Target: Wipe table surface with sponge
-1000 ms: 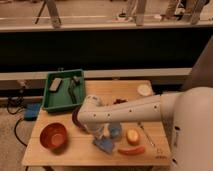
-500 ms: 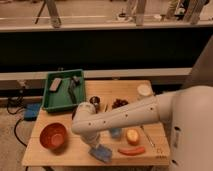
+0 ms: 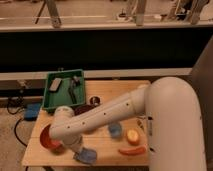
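The light-blue sponge [image 3: 87, 156] lies flat on the tan wooden table surface [image 3: 107, 147], close to the front edge at the left. My gripper [image 3: 79, 151] sits at the end of the white arm that crosses the table from the right. It points down and is shut on the sponge, pressing it onto the wood. The arm's wrist covers the sponge's upper left part.
A red bowl [image 3: 46, 138] stands just left of the gripper. A small blue cup [image 3: 115, 130], a round yellow fruit [image 3: 132, 136] and a red vegetable [image 3: 131, 150] lie to the right. A green tray [image 3: 50, 104] with a grey block [image 3: 55, 84] is at the back left.
The arm has swept left and toward the front edge, and the sponge has slid along the table with the gripper from mid-table to the front left.
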`<state>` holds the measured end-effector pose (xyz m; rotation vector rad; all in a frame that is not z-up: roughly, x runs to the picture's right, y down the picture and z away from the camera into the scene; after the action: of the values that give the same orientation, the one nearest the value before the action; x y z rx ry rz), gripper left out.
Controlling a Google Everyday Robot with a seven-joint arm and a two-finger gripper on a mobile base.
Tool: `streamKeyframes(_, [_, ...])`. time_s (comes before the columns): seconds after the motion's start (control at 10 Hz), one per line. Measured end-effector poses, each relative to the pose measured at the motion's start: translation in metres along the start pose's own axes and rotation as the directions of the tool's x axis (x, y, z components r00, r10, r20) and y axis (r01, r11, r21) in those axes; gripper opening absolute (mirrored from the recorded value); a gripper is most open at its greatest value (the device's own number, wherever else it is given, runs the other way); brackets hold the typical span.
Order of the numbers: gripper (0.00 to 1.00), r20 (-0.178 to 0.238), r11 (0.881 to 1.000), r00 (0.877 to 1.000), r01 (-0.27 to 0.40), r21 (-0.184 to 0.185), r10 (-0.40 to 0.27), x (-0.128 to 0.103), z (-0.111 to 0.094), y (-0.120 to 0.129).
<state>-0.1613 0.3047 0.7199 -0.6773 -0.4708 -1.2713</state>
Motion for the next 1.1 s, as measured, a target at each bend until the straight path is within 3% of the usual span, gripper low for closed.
streamKeyframes(0.4, [0.0, -0.038, 1.0, 0.999, 0.009, 0.03, -0.008, 0.023, -0.017, -0.013])
streamKeyframes(0.7, [0.0, -0.063, 0.998, 0.997, -0.034, 0.059, 0.038, 0.056, -0.02, -0.015])
streamKeyframes(1.1, [0.0, -0.072, 0.985, 0.984, -0.159, 0.062, 0.164, 0.092, -0.016, 0.038])
